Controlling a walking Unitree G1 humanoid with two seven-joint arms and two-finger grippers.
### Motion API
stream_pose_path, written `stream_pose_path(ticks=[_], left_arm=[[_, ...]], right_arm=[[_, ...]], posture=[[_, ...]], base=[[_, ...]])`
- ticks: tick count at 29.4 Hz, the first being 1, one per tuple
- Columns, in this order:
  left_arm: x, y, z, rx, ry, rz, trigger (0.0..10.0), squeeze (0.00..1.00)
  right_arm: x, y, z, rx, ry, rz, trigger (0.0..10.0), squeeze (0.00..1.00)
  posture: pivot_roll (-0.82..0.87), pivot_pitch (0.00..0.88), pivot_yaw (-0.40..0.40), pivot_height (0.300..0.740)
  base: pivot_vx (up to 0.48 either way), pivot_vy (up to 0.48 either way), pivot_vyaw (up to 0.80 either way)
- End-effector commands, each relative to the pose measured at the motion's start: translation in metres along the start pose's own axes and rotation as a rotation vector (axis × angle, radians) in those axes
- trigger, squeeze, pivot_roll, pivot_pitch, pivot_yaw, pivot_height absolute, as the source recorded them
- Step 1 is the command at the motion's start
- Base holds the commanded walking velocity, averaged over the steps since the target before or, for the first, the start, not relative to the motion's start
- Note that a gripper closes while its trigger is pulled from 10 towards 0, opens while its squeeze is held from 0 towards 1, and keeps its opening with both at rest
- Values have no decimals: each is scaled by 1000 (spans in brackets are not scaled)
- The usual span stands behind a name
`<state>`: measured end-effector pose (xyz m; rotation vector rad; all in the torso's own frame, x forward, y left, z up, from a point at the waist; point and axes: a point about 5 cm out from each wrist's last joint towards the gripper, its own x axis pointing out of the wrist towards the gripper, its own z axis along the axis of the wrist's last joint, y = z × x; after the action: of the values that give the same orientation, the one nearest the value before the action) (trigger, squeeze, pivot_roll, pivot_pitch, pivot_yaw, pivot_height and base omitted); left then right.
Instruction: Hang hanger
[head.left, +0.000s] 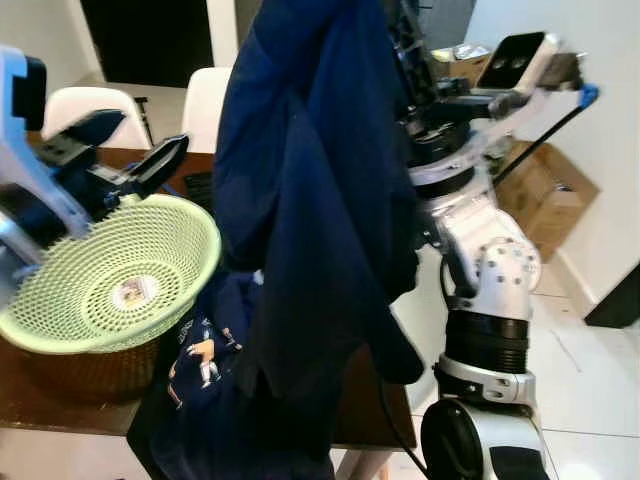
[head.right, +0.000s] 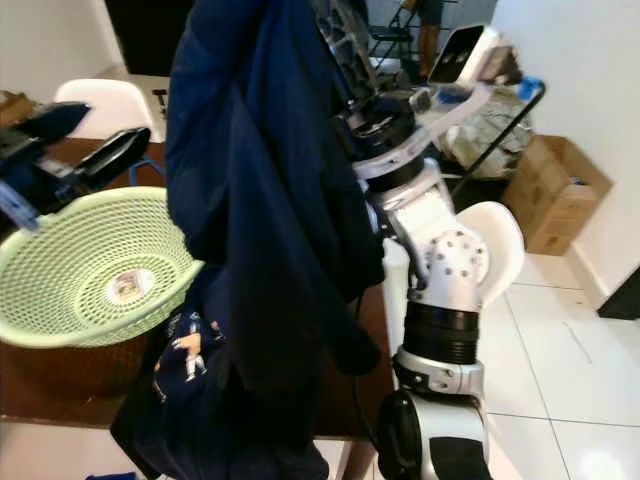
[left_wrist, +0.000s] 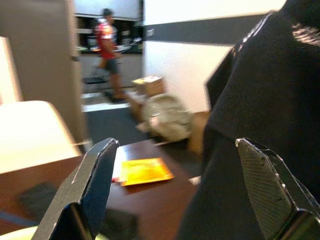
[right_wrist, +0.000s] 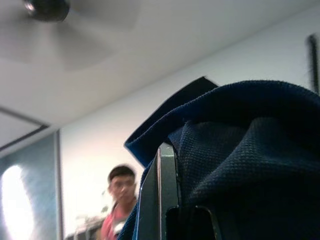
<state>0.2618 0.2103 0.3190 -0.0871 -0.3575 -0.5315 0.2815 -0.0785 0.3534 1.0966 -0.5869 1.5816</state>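
Hanging from the raised right tool (right_wrist: 172, 200) is a dark navy garment (head.left: 310, 200), draped down in front of the robot's silver right arm (head.left: 490, 290) and reaching the edge of the brown tabletop (head.left: 60, 410). In the right wrist view the tool's black fingers (right_wrist: 160, 195) stand close together with the navy cloth bunched over and around them — clamped on the fabric. Whether a hanger sits inside the garment cannot be told; none can be made out under the cloth.

The left tool (head.left: 120, 160) hovers over the far rim of a pale green mesh basket (head.left: 110, 280), which stands on the tabletop; its two black fingers (left_wrist: 95, 190) are spread wide apart with nothing between them. A small round label (head.left: 133, 292) lies in the bottom of the basket, its print too small to read. Below the hanging garment another piece of navy cloth (head.left: 205, 360) spills over the tabletop's edge, bearing a pale orange and white print that is too blurred to read.

In the left wrist view a yellow packet (left_wrist: 145, 171) lies flat on the tabletop; no writing on it is legible. White chairs (head.left: 90, 105) stand behind the tabletop, cardboard boxes (head.left: 545, 195) sit on the tiled floor by the wall, and a person in a red shirt (left_wrist: 106, 50) stands in the background.
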Motion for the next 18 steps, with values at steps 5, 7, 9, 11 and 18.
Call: stream_pose_path(ticks=[5, 7, 9, 11, 18], left_arm=[[4, -15, 8, -126, -143, -212, 10000, 0], [4, -15, 8, -126, -143, -212, 10000, 0], [2, -21, 14, -151, -199, -277, 10000, 0], [1, -26, 18, -164, -231, -320, 10000, 0], [3, -36, 17, -173, -235, -374, 10000, 0]], right_arm=[[8, 22, -3, 39, 22, 166, 0, 0], [8, 22, -3, 39, 22, 166, 0, 0], [7, 31, -8, 71, 51, 224, 0, 0], [7, 33, -12, 77, 69, 222, 0, 0], [8, 35, -18, 99, 76, 223, 0, 0]], posture=[[155, 0, -59, 740], [155, 0, -59, 740], [154, 0, -61, 740], [154, 0, -61, 740], [155, 0, -62, 740]], base=[[0, 0, 0], [0, 0, 0], [0, 0, 0], [0, 0, 0], [0, 0, 0]])
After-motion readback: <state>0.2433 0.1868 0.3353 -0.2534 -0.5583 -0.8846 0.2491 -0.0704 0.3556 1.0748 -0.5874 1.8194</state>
